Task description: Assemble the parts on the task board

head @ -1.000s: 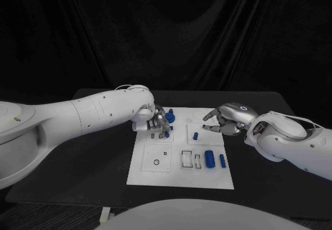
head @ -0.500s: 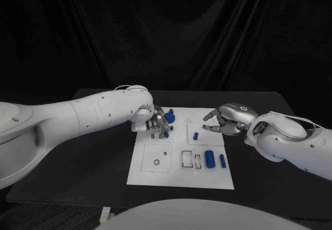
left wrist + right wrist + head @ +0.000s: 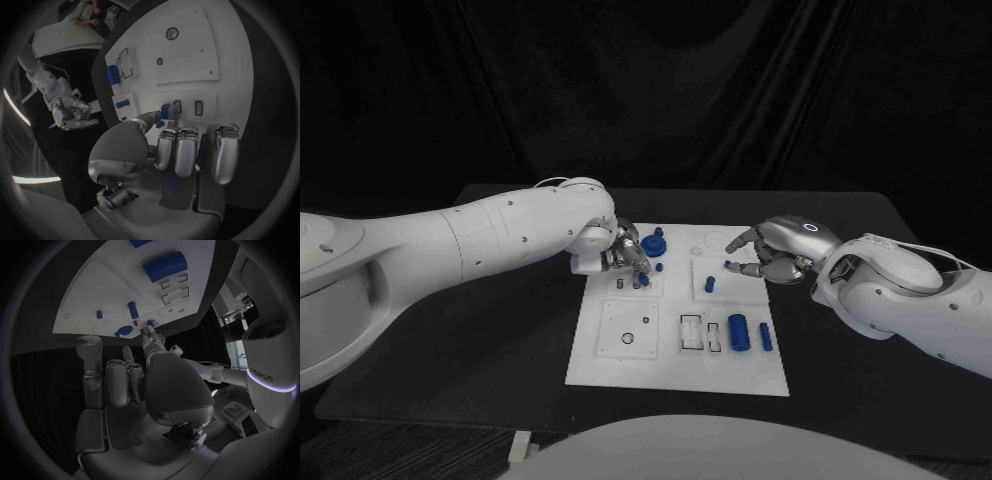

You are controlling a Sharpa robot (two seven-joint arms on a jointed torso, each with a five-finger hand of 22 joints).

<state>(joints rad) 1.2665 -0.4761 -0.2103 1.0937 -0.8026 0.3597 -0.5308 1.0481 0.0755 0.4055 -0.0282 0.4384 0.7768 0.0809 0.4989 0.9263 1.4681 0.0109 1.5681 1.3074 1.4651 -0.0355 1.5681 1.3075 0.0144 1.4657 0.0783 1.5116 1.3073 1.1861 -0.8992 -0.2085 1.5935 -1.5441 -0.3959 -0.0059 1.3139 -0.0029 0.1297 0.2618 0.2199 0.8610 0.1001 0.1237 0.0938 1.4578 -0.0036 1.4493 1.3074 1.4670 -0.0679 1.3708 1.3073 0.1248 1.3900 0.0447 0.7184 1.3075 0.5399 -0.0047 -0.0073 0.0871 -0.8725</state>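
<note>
The white task board (image 3: pixel 675 365) lies in the middle of the black table. My left hand (image 3: pixel 620 255) hovers over its far left panel and pinches a small blue part (image 3: pixel 643 279) between thumb and a finger. In the left wrist view that small blue part (image 3: pixel 165 111) sits just beside two narrow slots (image 3: pixel 199 107) in the board. My right hand (image 3: pixel 769 255) hangs at the board's far right edge, fingers mostly curled in, holding nothing. A blue knob (image 3: pixel 655 242), a short blue peg (image 3: pixel 708 284), a thick blue cylinder (image 3: pixel 737 331) and a thin one (image 3: pixel 763 336) rest on the board.
The near left panel (image 3: pixel 629 330) carries a small round hole, and rectangular outlines (image 3: pixel 691 332) lie beside the thick cylinder. Bare black table (image 3: pixel 502 340) surrounds the board on both sides. A dark curtain closes off the back.
My left hand has drifted slightly toward the board's left edge with the small blue part still pinched. The right hand has stayed almost where it was.
</note>
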